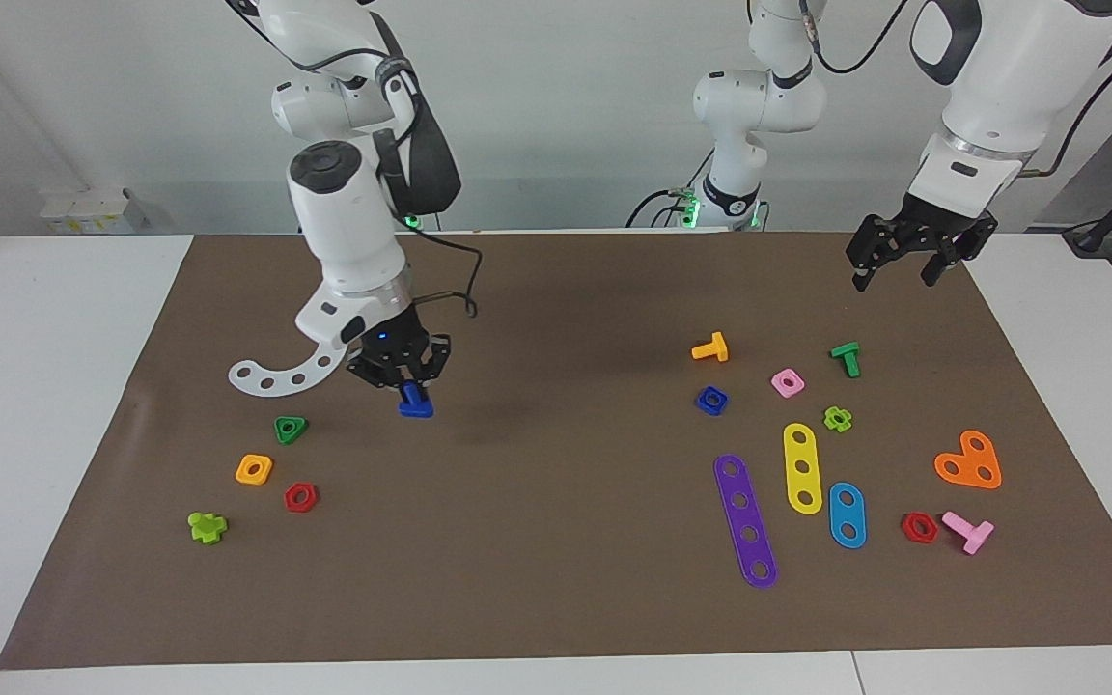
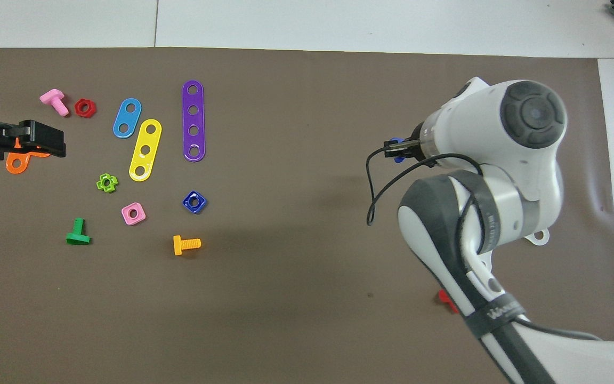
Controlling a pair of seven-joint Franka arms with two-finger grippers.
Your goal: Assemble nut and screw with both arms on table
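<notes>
While the right gripper point(image 1: 408, 378) holds its jaws clamped on the screw point(image 1: 415, 401), the left gripper point(image 1: 903, 259), jaws apart, should descend squarely over the nut point(image 1: 711, 400) on the surface point(image 1: 556, 541).

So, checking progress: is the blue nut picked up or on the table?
On the table: the blue nut lies flat on the brown sheet, no gripper near.

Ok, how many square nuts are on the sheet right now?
3: the blue nut and the pink nut beside it toward the left arm's end, and the orange-yellow nut toward the right arm's end. The right arm may hide others.
</notes>
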